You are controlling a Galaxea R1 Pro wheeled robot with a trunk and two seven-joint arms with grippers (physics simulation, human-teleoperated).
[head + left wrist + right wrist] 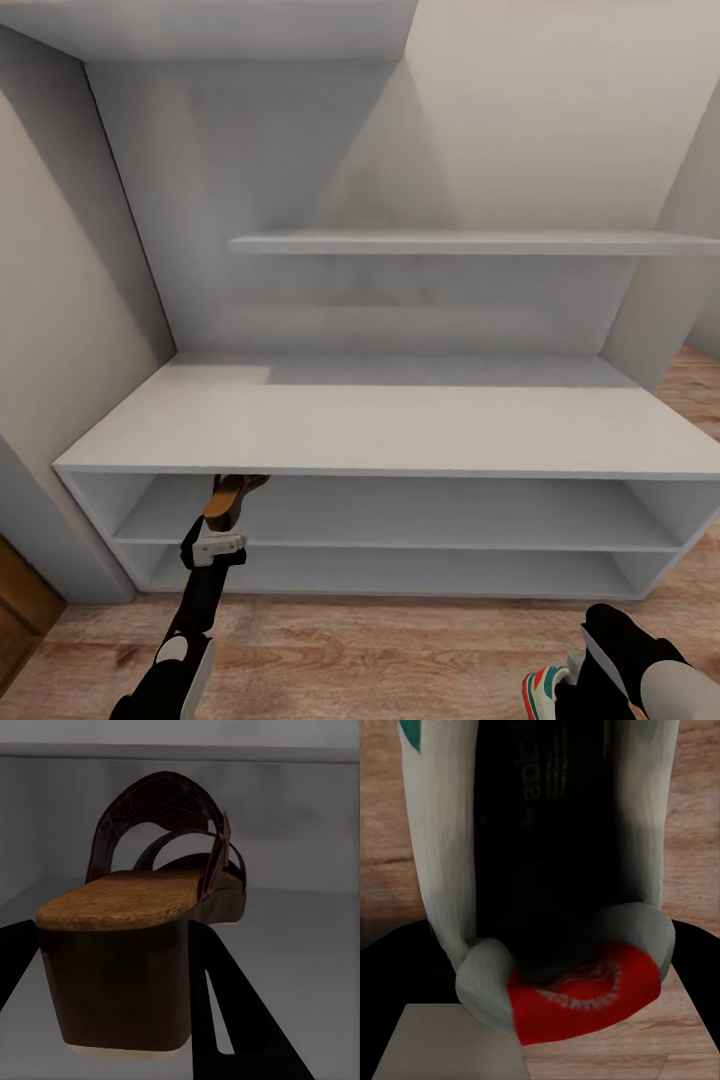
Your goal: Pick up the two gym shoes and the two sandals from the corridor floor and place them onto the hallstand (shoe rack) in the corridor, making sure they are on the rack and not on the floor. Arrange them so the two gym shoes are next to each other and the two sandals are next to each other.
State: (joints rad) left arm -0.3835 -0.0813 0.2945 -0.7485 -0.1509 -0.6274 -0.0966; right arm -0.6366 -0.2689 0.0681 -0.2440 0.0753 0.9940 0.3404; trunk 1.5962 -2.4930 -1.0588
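From my head camera I see the hallstand (pixel 400 430) straight ahead, its broad flat top bare and its two low shelves open. My left gripper (pixel 222 535) reaches to the left part of the upper low shelf, carrying a sandal (pixel 232 493) whose toe sits just under the front edge of the top board. The corridor floor (pixel 400 650) runs between me and the unit, free across the middle. At the near right corner my right gripper (pixel 580 680) hangs low over the planks with a gym shoe (pixel 545 693), of which a white, teal and red piece shows at the frame edge.

My left wrist camera gives what the head view cannot: the sandal (pixel 142 937) from its heel, tan insole, dark straps arching above, my dark fingers (pixel 240 1020) pressed on either side of the block heel, so I am closed on it. The shelf board lies pale beneath and beyond it; whether the sole touches it I cannot tell.

My right wrist camera looks into the gym shoe (pixel 547 870): dark inside, white walls, red heel patch, wood planks beyond. I am clamped on its heel.
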